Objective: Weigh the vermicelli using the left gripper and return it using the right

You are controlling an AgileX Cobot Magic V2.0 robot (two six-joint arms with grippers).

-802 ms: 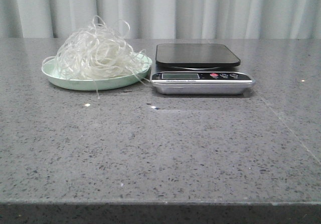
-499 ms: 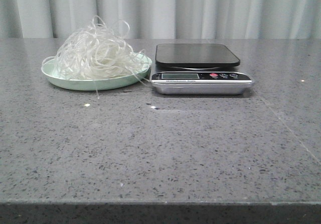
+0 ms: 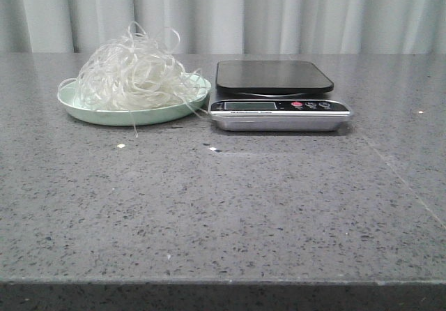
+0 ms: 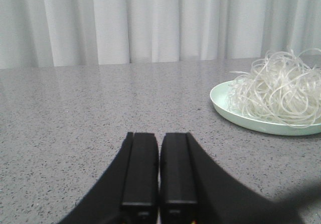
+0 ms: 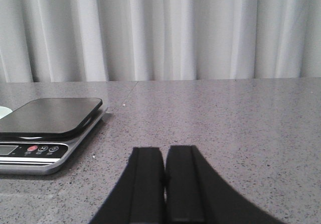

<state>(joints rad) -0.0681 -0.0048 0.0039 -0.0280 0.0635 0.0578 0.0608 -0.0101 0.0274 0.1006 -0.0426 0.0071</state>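
Note:
The vermicelli (image 3: 132, 74), a fluffy tangle of whitish strands, lies heaped on a pale green plate (image 3: 80, 109) at the back left of the table. It also shows in the left wrist view (image 4: 278, 91) on the plate (image 4: 223, 101). A kitchen scale (image 3: 275, 91) with a black platform stands right beside the plate; it also shows in the right wrist view (image 5: 47, 118). My left gripper (image 4: 159, 138) is shut and empty, low over the table, short of the plate. My right gripper (image 5: 164, 151) is shut and empty, beside the scale. Neither gripper shows in the front view.
The grey speckled stone table (image 3: 223, 206) stretches to a front edge near the camera. A pale curtain (image 3: 279, 11) hangs behind the table.

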